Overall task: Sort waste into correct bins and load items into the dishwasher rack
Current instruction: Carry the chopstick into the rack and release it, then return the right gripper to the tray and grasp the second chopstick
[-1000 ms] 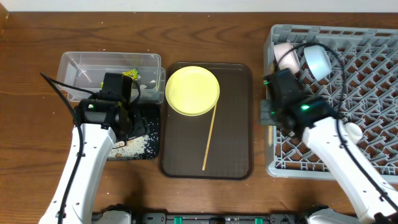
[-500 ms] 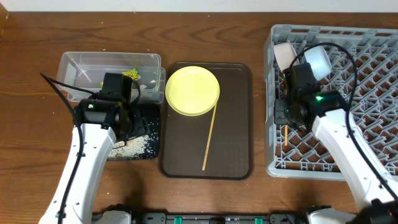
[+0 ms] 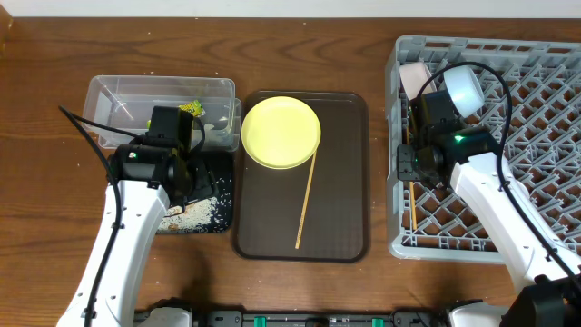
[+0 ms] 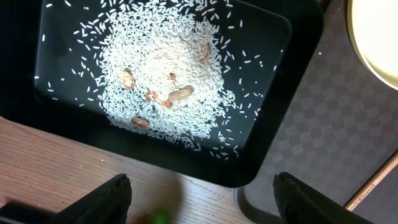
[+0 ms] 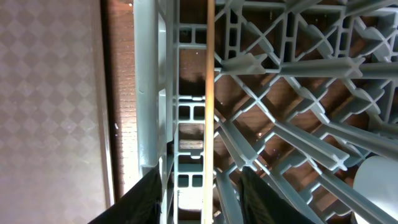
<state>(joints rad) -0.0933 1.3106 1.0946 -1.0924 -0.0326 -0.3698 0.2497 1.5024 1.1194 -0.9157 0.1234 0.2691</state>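
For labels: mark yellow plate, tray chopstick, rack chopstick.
yellow plate (image 3: 280, 133): overhead, centre of its face.
tray chopstick (image 3: 306, 202): overhead, mid-shaft.
rack chopstick (image 5: 209, 112): right wrist, mid-shaft.

The rack (image 3: 508, 43) is a grey open lattice on the brown wood-grain table (image 3: 300, 54), with a whitish bowl (image 3: 463, 88) and a pale wooden chopstick (image 5: 209, 93) in it. The brown tray (image 3: 345, 218) is dark with a faint checker pattern, and carries a yellow plate (image 3: 280, 133) and a second chopstick (image 3: 306, 204) of light wood. The black tray (image 4: 25, 87) is speckled with white rice (image 4: 168, 62) and tan scraps (image 4: 180, 93), and the tub (image 3: 136, 91) is clear around a green-and-yellow wrapper (image 3: 190, 108).
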